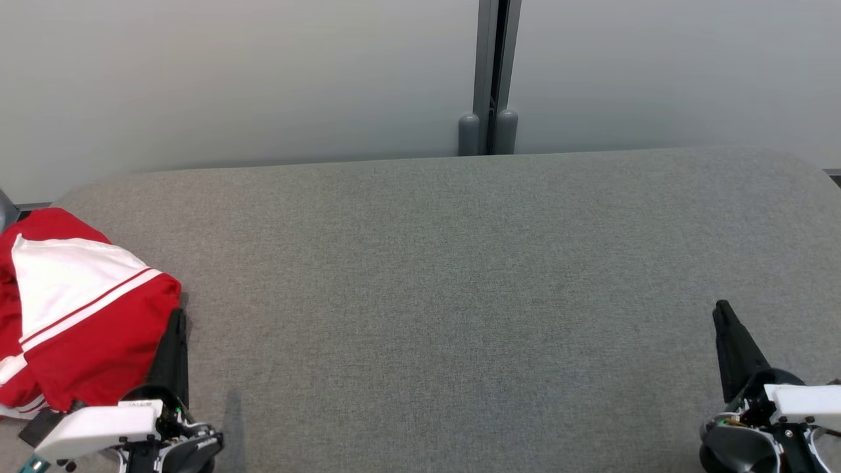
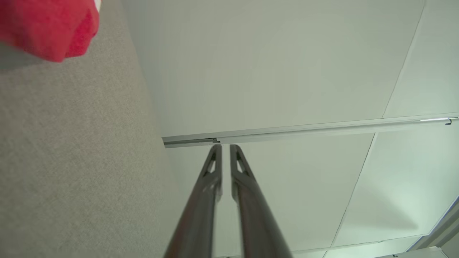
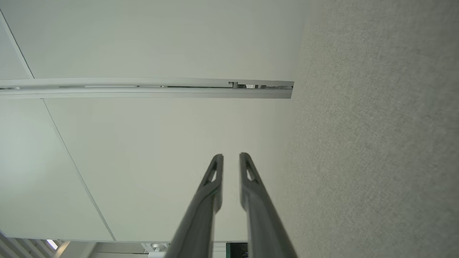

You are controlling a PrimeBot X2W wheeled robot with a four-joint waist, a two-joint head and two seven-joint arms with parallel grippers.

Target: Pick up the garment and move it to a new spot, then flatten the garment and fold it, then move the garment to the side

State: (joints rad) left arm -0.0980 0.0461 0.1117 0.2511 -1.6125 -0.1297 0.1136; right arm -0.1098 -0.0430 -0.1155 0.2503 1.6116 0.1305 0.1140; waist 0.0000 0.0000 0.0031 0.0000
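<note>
The garment (image 1: 79, 315) was red, with a broad white panel crossed by a thin red stripe and more white banding at its lower left edge. It lay bunched in a loose, rounded heap, not spread flat, at the near left end of the grey table (image 1: 460, 295), partly cut off by the head view's left edge.
</note>
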